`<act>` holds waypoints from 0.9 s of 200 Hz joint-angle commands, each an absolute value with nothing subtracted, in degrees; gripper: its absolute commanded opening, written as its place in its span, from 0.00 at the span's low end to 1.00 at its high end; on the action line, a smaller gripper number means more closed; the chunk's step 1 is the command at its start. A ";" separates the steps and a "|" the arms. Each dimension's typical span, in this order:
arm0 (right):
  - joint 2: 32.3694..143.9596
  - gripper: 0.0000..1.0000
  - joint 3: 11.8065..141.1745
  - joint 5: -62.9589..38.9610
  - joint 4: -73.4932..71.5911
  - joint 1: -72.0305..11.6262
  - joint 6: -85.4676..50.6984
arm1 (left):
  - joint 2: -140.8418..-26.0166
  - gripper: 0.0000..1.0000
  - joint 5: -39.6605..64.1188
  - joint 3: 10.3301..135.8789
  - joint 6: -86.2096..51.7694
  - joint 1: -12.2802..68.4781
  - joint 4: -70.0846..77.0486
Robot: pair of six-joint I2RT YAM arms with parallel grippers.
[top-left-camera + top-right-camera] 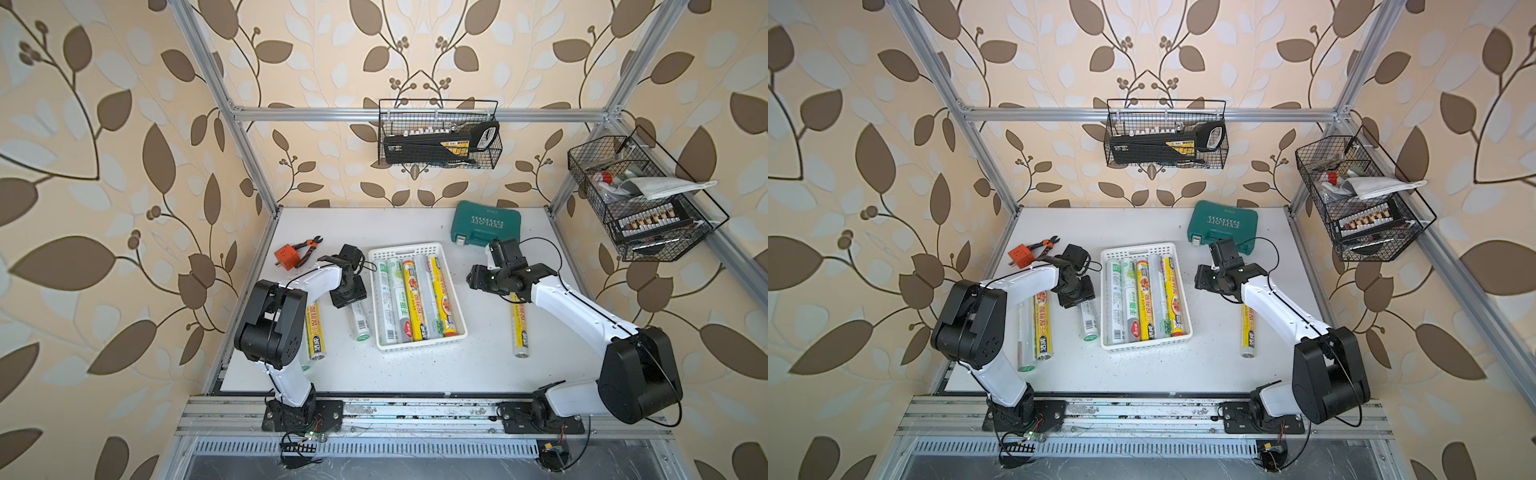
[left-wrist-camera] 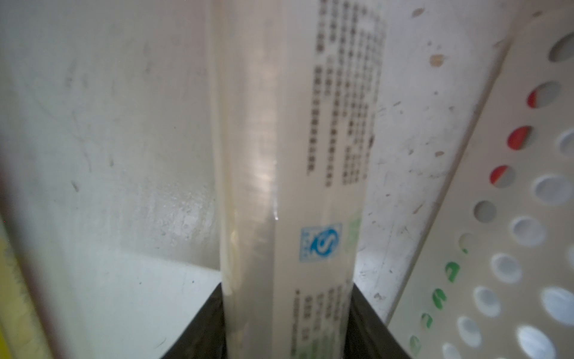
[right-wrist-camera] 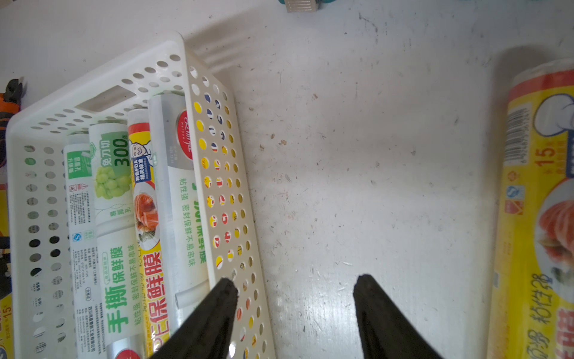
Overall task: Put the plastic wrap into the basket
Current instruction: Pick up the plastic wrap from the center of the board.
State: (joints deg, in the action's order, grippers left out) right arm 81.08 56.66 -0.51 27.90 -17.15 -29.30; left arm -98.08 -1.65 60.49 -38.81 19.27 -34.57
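Observation:
The white basket [image 1: 405, 248] [image 1: 1138, 248] stands mid-table and holds several plastic wrap rolls [image 1: 415, 299] lying side by side. Just left of it a silvery-clear roll [image 1: 360, 322] [image 1: 1089, 322] lies on the table. My left gripper [image 1: 349, 297] [image 2: 287, 289] is shut on that roll's far part, with a black finger against each side. Further left, partly under the left arm, lie a yellow roll [image 1: 315, 332] and a clear roll [image 1: 1026, 336]. Another yellow roll [image 1: 520, 330] [image 3: 534, 217] lies right of the basket. Between it and the basket wall [image 3: 217, 174], my right gripper [image 1: 473, 278] [image 3: 296, 279] hangs open and holds nothing.
A green tool case [image 1: 486, 226] sits at the back right of the table. An orange cube [image 1: 286, 255] and pliers [image 1: 309, 245] lie at the back left. Black wire baskets hang on the back frame [image 1: 438, 137] and the right frame [image 1: 640, 199].

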 commanded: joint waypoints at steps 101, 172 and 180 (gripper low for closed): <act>81.65 0.63 55.38 -1.39 27.51 -16.70 -29.00 | -84.13 0.42 -2.02 73.70 -38.04 26.27 -47.15; 82.00 0.63 55.60 -1.47 27.75 -16.70 -29.00 | -86.83 0.40 -1.27 77.43 -43.81 35.37 -41.75; 82.10 0.63 55.65 -1.50 27.82 -16.70 -28.98 | -87.48 0.41 -1.70 77.55 -44.56 36.25 -41.38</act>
State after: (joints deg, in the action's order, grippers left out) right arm 81.10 56.66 -0.73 27.75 -16.95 -29.30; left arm -86.83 -1.26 75.22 -41.34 34.33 -45.78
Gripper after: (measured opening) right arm 0.632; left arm 0.524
